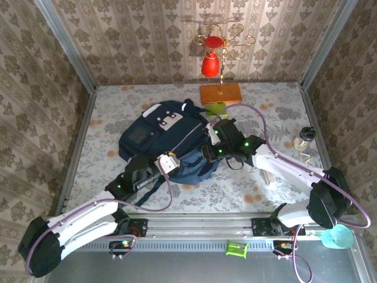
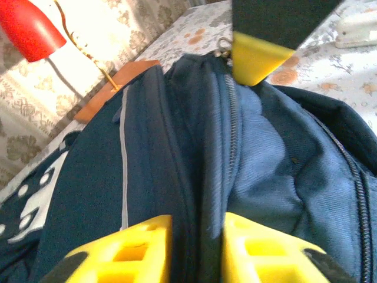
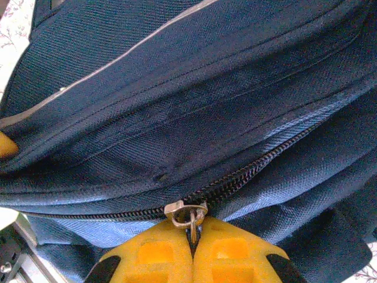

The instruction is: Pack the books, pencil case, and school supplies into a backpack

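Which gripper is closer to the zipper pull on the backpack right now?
Right. The right gripper is shut on the zipper pull; the left gripper straddles a fold of the backpack, farther along the zip.

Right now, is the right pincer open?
No: in the right wrist view the right pincer is closed tight on the metal zip pull of the backpack.

Red-shaded gold stand [image 1: 211, 65], small bottle [image 1: 304, 138]
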{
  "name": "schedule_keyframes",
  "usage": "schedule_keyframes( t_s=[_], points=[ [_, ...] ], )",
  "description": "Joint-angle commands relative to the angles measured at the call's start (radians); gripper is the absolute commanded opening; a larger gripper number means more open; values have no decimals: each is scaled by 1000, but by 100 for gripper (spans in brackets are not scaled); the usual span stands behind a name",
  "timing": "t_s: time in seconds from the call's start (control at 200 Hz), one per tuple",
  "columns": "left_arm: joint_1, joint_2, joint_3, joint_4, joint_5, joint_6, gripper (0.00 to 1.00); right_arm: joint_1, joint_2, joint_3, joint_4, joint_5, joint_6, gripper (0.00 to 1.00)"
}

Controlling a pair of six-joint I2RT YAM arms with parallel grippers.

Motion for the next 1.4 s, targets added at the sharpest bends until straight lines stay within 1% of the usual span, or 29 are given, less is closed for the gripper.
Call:
schedule_keyframes(
  t_s=[0.0,0.055,0.13,0.175,0.23,0.325,0.425,0.515,0.63,0.72,0.795,0.87,0.92,1.0,1.035,1.125,1.29,1.35,1.395],
  points=[
    [26,-4,27,-48,11,-79,45,-11,-19,-3,66,-97,18,0],
    [23,0,51,-63,55,-105,54,-3,-24,-9,91,-141,18,0],
    [20,-3,73,-55,97,-148,62,1,-35,-19,113,-180,22,0],
    [17,2,88,-49,129,-150,67,1,-41,-23,122,-195,26,0],
    [4,16,116,-67,141,-145,71,4,-47,-26,128,-206,27,0],
    [-22,49,159,-112,165,-115,74,8,-51,-25,127,-209,27,0],
    [-34,76,176,-108,191,-111,76,12,-52,-27,133,-211,30,0],
    [-43,123,208,-140,173,-104,74,14,-51,-27,138,-217,32,0],
    [-47,186,240,-167,145,-76,71,16,-60,-26,141,-222,33,0],
    [-48,243,256,-151,139,-48,69,18,-62,-31,157,-230,47,0],
    [-48,290,274,-140,116,-38,66,19,-59,-36,174,-246,57,0],
    [-49,311,273,-120,62,-37,56,22,-62,-37,165,-246,54,0],
    [-46,301,251,-100,41,-29,46,21,-69,-40,141,-224,40,0],
    [-29,263,197,-52,39,-36,25,17,-78,-33,70,-130,24,0],
    [-18,241,178,-49,45,-50,21,10,-74,-22,26,-82,21,0],
    [12,187,134,-52,64,-76,18,-3,-53,3,-68,49,12,0],
    [72,68,43,-30,81,-151,15,-18,-11,35,-117,236,17,0],
    [96,34,18,-10,92,-181,14,-24,4,53,-107,247,16,0],
    [104,26,12,-3,103,-195,13,-24,4,60,-82,205,12,0]
  ],
)
